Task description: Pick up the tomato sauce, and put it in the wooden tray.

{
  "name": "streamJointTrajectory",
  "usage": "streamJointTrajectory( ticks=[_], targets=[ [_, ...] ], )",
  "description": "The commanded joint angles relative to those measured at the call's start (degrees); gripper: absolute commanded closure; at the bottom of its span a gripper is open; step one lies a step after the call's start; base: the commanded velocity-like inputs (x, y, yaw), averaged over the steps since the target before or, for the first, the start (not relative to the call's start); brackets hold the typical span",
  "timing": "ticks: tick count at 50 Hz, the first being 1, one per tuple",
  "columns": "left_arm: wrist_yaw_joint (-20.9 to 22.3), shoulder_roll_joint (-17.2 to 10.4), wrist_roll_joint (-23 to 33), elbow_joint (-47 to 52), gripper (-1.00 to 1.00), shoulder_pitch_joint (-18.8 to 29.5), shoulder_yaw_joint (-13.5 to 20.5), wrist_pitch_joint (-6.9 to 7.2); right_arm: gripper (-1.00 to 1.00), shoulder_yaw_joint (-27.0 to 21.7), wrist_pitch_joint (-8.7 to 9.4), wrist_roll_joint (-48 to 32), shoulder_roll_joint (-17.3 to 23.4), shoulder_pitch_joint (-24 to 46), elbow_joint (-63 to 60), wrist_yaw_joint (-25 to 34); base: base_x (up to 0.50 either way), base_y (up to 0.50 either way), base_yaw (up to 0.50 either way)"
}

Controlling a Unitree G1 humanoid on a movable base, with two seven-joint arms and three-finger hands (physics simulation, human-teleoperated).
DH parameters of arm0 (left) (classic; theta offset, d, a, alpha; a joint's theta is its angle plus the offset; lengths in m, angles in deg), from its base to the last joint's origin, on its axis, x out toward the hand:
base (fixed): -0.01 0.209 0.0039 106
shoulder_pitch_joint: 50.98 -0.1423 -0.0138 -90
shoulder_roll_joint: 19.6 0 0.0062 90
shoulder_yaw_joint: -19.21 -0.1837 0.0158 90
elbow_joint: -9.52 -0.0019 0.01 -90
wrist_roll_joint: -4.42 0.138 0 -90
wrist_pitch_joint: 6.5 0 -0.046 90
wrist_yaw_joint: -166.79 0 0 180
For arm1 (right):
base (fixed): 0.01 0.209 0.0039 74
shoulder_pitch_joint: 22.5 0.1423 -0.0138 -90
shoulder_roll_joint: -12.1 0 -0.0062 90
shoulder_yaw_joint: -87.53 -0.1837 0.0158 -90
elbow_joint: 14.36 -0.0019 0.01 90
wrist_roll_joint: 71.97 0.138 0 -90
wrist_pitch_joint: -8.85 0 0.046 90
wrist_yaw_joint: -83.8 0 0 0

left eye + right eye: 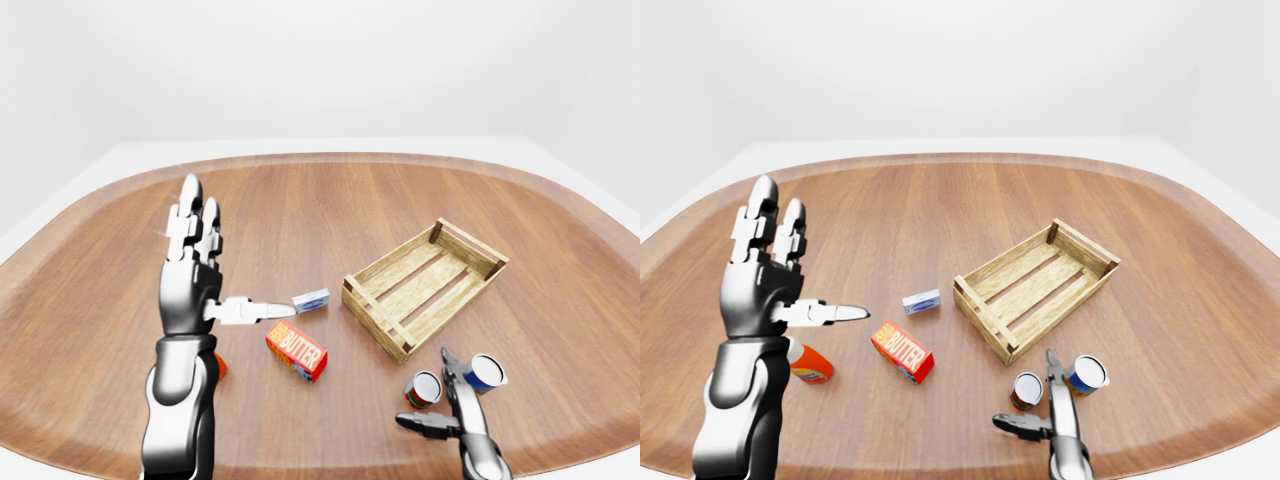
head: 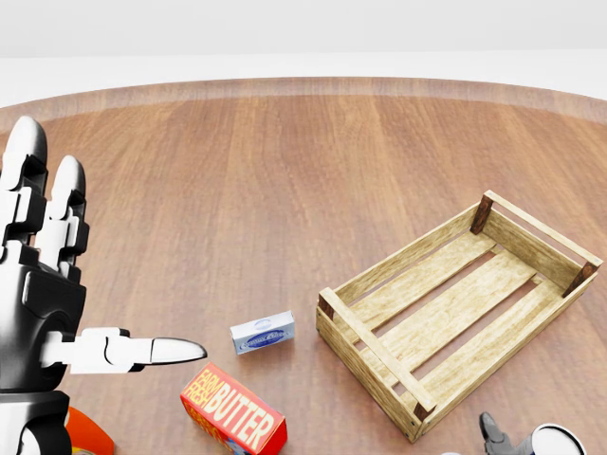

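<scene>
Only our two eye views show the tomato sauce can [image 1: 1026, 391] whole, upright beside our right hand [image 1: 1045, 402], open, empty. Left hand [image 1: 765, 280] splayed, empty.

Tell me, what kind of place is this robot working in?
Probably a simulated test tabletop, not a real kitchen: a big rounded wooden table in a blank white room, set with groceries such as a butter box and two cans, beside an empty wooden tray.
</scene>
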Motion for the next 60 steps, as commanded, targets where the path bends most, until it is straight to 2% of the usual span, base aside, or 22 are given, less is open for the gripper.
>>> streamJointTrajectory(
  ticks=[1, 12, 19, 31, 36, 39, 41, 42, 44, 45, 60],
  targets=[
    [0.02, 0.01, 0.06, 0.56, -1.00, -0.09, -0.04, 0.00, 1.00, 0.39, 0.00, -0.33, -0.41, -1.27, -3.23, 0.29, 0.00, 0.00, 0.00],
    [-0.09, 0.00, 0.10, 0.23, -1.00, 0.23, -0.01, 0.00, 1.00, 0.58, 0.00, -1.31, -1.85, -5.11, -12.20, 1.81, 0.00, 0.00, 0.00],
    [-0.14, 0.03, 0.11, 0.26, -1.00, 0.17, -0.10, 0.00, 1.00, 0.51, 1.67, -1.83, -2.54, -6.77, -16.56, 2.83, 0.00, 0.00, 0.00],
    [-0.13, 0.11, 0.21, -0.71, -1.00, -0.05, -0.28, 0.00, 1.00, -0.09, 2.16, -2.11, -2.97, -7.03, -18.36, 3.71, 0.00, 0.00, 0.00],
    [-0.13, 0.11, 0.13, -0.01, -1.00, -0.03, -0.24, 0.00, 1.00, 0.38, 4.50, -2.52, -3.95, -9.35, -24.65, 5.32, 0.00, 0.00, 0.00],
    [-0.14, 0.10, 0.11, -0.06, -1.00, -0.02, -0.18, 0.00, 1.00, 0.72, 4.88, -2.84, -4.17, -9.85, -25.98, 5.77, 0.00, 0.00, 0.00],
    [-0.14, 0.08, 0.09, -0.13, -1.00, 0.11, -0.15, 0.00, 1.00, 1.04, 6.21, -3.01, -4.46, -10.73, -28.71, 6.36, 0.00, 0.00, 0.00],
    [-0.14, 0.05, 0.00, 0.04, -1.00, 0.27, -0.08, 0.00, 1.00, 1.37, 7.83, -3.17, -4.70, -11.67, -31.91, 7.06, 0.00, 0.00, 0.00],
    [-0.18, 0.05, -0.03, -0.20, -1.00, 0.39, -0.08, 0.00, 1.00, 1.78, 9.60, -3.42, -5.00, -12.82, -35.60, 7.94, 0.00, 0.00, 0.00],
    [-0.17, 0.03, -0.09, -0.02, -1.00, 0.42, -0.05, 0.00, 1.00, 1.94, 10.00, -3.51, -5.14, -13.36, -37.09, 8.29, 0.00, 0.00, 0.00],
    [-0.10, -0.19, -0.59, 0.30, -1.00, 0.59, 0.59, 0.00, 1.00, 4.81, 10.00, -4.47, -5.72, -20.13, -54.72, 12.14, 0.00, 0.00, 0.00]
  ],
)
